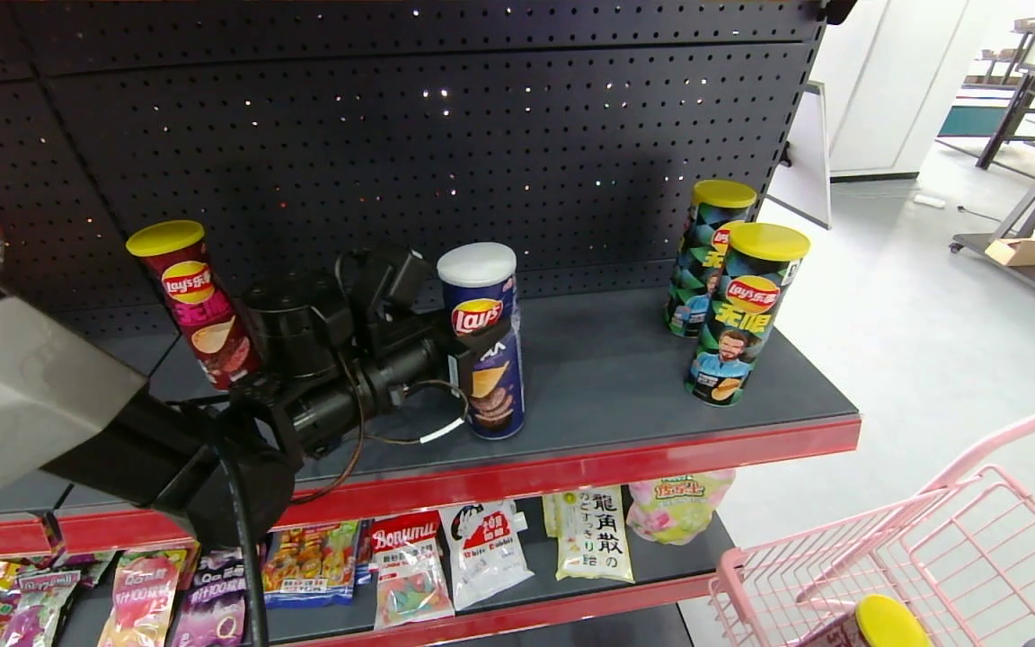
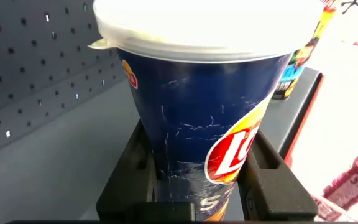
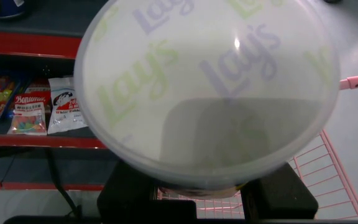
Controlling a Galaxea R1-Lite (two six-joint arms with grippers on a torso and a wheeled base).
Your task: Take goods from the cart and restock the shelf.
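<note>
Left end effector point(image 1: 484, 358) clamps the blue cardboard crisp tube point(image 1: 489, 296), upright near the dark metal shelf point(image 1: 625, 377) front edge; left wrist view: jaws closed against its sides; a skewed release could topple it off; right wrist view: right end effector point(image 3: 201, 202) grips a translucent-lidded can point(image 3: 210, 87) near the pink wire cart point(image 3: 337, 165).

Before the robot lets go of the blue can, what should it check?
1. Blue can upright: ok.
2. Its base fully down on the shelf: cannot tell.
3. Left gripper has a finger on each side of it: ok.
4. Red can and green cans stand apart from it: ok.
5. Right gripper holds the next can: ok.
</note>
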